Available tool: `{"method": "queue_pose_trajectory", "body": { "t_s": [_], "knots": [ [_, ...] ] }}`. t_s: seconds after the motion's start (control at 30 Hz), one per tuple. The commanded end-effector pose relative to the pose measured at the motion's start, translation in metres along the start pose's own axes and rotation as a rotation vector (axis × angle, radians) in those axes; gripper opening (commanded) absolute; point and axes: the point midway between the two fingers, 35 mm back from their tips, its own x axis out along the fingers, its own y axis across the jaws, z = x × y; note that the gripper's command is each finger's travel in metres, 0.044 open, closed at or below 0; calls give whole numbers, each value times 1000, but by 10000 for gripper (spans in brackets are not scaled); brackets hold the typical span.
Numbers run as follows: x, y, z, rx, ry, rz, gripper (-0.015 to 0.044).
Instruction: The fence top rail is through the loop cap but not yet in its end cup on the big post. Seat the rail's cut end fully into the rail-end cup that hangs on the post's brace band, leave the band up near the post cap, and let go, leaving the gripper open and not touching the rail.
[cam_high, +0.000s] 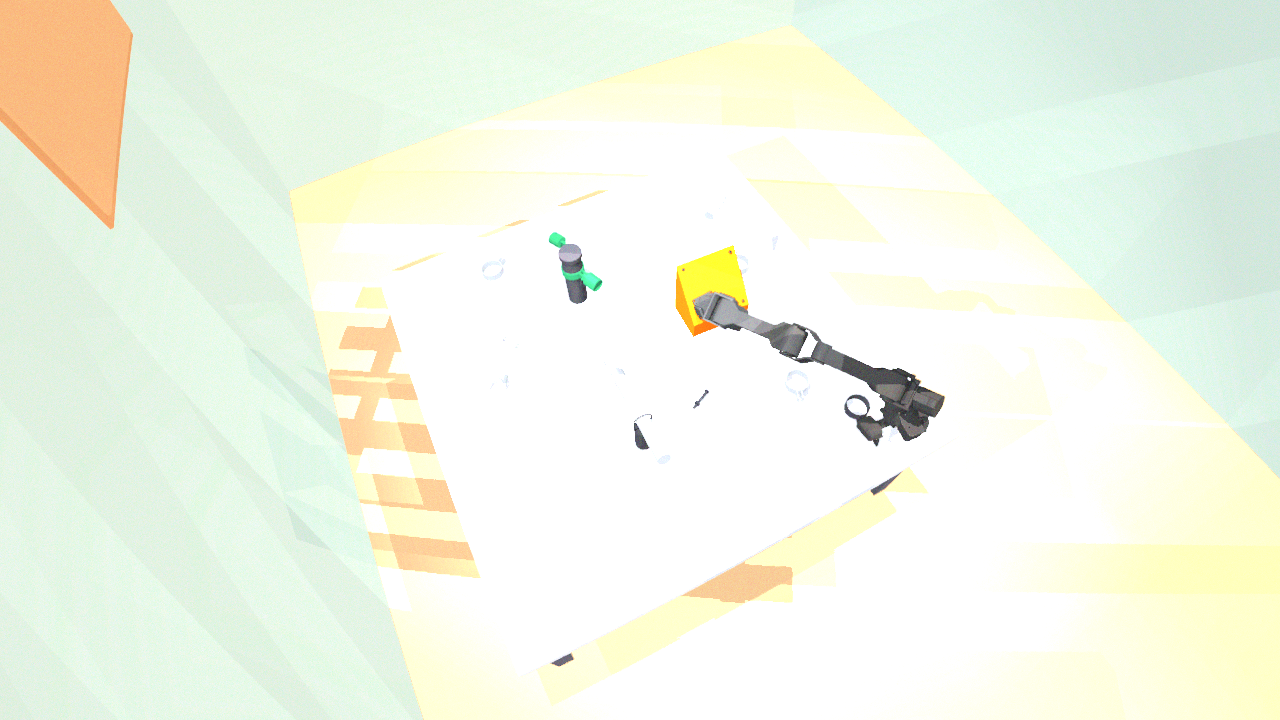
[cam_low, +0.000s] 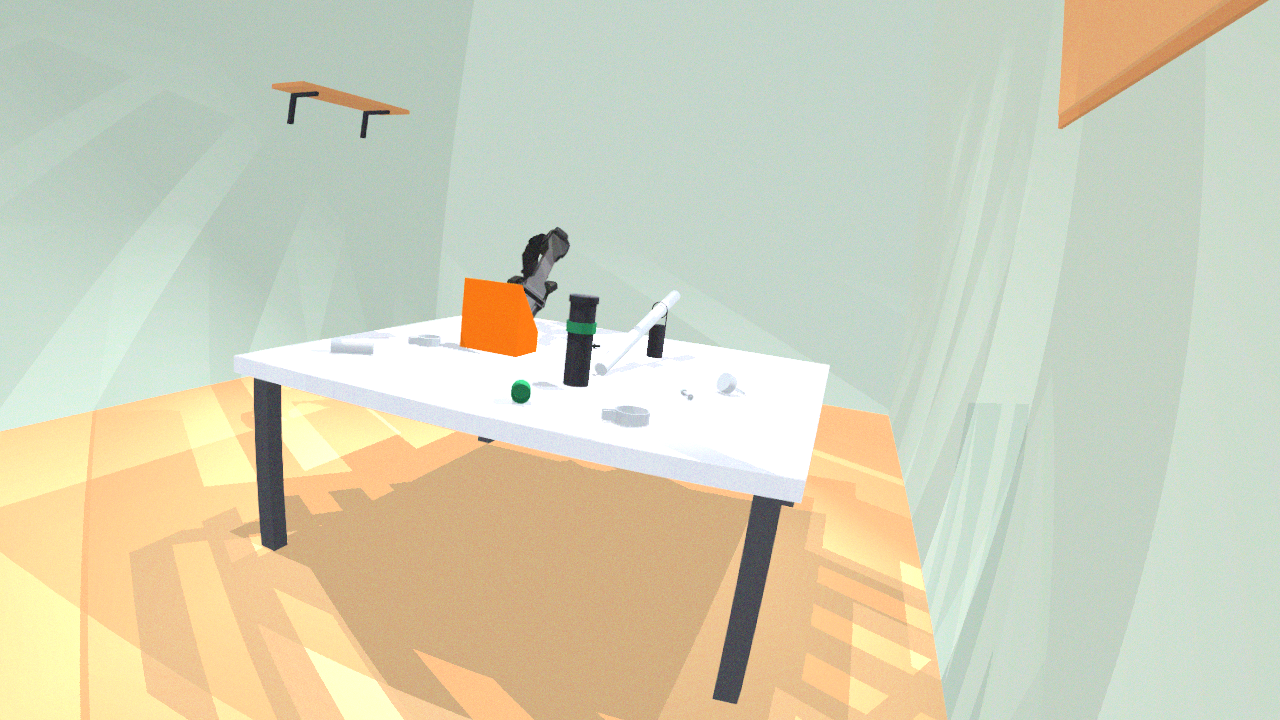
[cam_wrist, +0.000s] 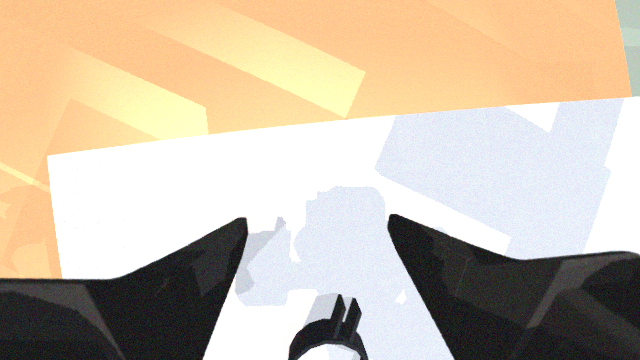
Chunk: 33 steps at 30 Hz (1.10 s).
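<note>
The big black post (cam_high: 577, 291) (cam_low: 578, 362) stands upright. Its green brace band (cam_high: 572, 272) (cam_low: 581, 327) sits high, below the cap, with a green rail-end cup (cam_high: 591, 281) attached. The white rail (cam_low: 635, 333) passes through the loop cap (cam_high: 642, 417) (cam_low: 659, 306) on the small post (cam_high: 640, 437) (cam_low: 656, 342). It slopes down toward the big post. Its lower end (cam_high: 620, 371) (cam_low: 601, 368) is low, near table height, apart from the cup. My gripper (cam_high: 893, 437) (cam_wrist: 319, 222) is open and empty, far from the rail, near the table's edge.
A black ring clamp (cam_high: 856, 406) (cam_wrist: 320, 327) lies near my gripper. The orange block (cam_high: 711, 275) (cam_low: 496, 316) stands beside the arm. Another green cup (cam_high: 556, 239) (cam_low: 520, 391) lies near the big post. Grey ring clamps (cam_high: 796, 383) (cam_low: 631, 416) and a small bolt (cam_high: 700, 399) also lie about.
</note>
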Motion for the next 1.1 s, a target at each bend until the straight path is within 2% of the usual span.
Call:
{"method": "queue_pose_trajectory", "body": {
  "t_s": [0.0,0.17,0.27,0.73,1.07],
  "knots": [
    [0,0,0,2,0,1,426],
    [-5,-8,2,78,12,33,440],
    [22,-34,-4,114,34,-46,440],
    [43,-180,34,119,21,-210,440],
    [41,-296,50,161,-25,-375,440]
  ]
}}
